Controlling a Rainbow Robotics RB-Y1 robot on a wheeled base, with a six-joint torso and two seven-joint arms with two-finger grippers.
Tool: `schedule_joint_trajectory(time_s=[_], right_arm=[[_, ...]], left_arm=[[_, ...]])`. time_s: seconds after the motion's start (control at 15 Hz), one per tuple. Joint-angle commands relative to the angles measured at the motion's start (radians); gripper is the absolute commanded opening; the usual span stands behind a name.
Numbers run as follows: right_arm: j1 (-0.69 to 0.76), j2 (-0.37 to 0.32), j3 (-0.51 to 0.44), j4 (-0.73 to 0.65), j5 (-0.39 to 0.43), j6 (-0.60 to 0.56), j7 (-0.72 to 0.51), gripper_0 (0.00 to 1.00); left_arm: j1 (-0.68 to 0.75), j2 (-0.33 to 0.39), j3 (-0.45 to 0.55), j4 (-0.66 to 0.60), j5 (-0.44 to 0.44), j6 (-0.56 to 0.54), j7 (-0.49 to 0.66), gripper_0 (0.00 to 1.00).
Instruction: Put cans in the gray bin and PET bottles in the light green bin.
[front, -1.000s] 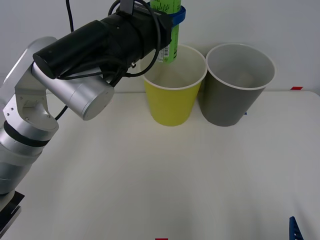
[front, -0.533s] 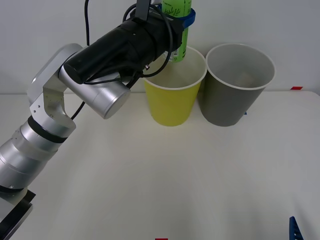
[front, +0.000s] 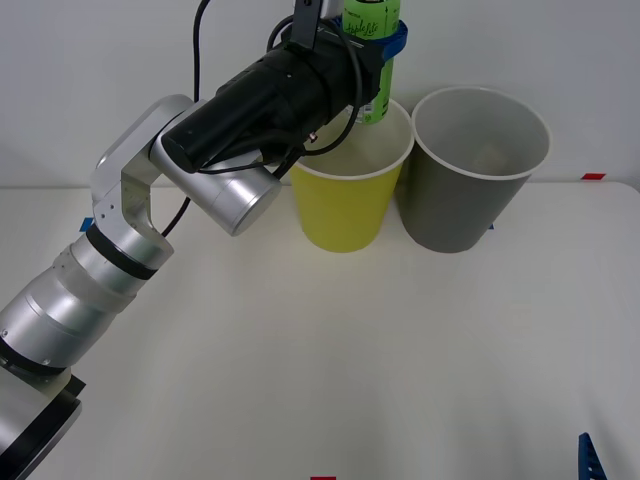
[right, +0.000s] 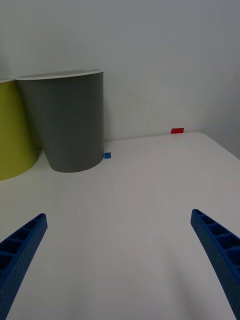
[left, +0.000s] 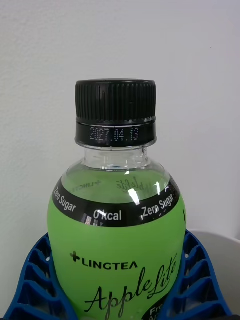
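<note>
A PET bottle (front: 372, 60) with a bright green label hangs upright over the right half of the light green bin's (front: 345, 205) opening, its base about level with the rim. My left gripper (front: 378, 38) is shut on the bottle's body. Close up in the left wrist view, the PET bottle (left: 117, 235) shows its black cap and sits between the blue fingers (left: 32, 277). The gray bin (front: 470, 180) stands just right of the light green bin. In the right wrist view the gray bin (right: 70, 122) and light green bin (right: 12, 132) lie ahead of my open right gripper (right: 120, 260), low over the table.
The white table (front: 350, 350) stretches in front of both bins. A red mark (front: 592, 176) and a small blue mark (right: 107, 155) lie on it near the gray bin. A white wall stands close behind the bins.
My left arm has carried the bottle to the right, from over the light green bin's left rim toward its right side. The right gripper has stayed put.
</note>
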Motion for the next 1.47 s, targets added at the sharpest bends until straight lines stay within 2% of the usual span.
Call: schedule_joint_trajectory(time_s=[0.07, 0.27, 0.33, 0.47, 0.53, 0.67, 0.8, 1.0, 1.13, 1.47], right_arm=[[0.000, 0.000, 0.000, 0.000, 0.000, 0.000, 0.000, 1.00], [0.000, 0.000, 0.000, 0.000, 0.000, 0.000, 0.000, 1.00], [0.000, 0.000, 0.000, 0.000, 0.000, 0.000, 0.000, 1.00], [0.000, 0.000, 0.000, 0.000, 0.000, 0.000, 0.000, 1.00], [0.000, 0.000, 0.000, 0.000, 0.000, 0.000, 0.000, 1.00], [0.000, 0.000, 0.000, 0.000, 0.000, 0.000, 0.000, 1.00], [0.000, 0.000, 0.000, 0.000, 0.000, 0.000, 0.000, 1.00], [0.000, 0.000, 0.000, 0.000, 0.000, 0.000, 0.000, 1.00], [0.000, 0.000, 0.000, 0.000, 0.000, 0.000, 0.000, 1.00], [0.000, 0.000, 0.000, 0.000, 0.000, 0.000, 0.000, 1.00]], left_arm=[[0.001, 0.001, -0.001, 0.000, 0.000, 0.000, 0.000, 1.00], [0.001, 0.018, -0.001, -0.020, 0.017, 0.011, 0.002, 1.00], [0.003, 0.041, -0.001, -0.068, 0.055, 0.075, 0.003, 1.00], [0.038, 0.071, 0.019, -0.154, 0.048, 0.138, 0.003, 1.00], [0.092, 0.075, 0.046, -0.212, 0.028, 0.138, 0.000, 1.00], [0.202, 0.081, 0.089, -0.327, -0.092, 0.146, -0.005, 1.00], [0.316, 0.088, 0.137, -0.448, -0.149, 0.190, -0.017, 1.00], [0.508, 0.102, 0.195, -0.603, -0.261, 0.195, -0.046, 1.00], [0.623, 0.104, 0.223, -0.671, -0.291, 0.180, -0.063, 1.00], [0.839, 0.099, 0.263, -0.703, -0.322, 0.048, -0.097, 1.00]])
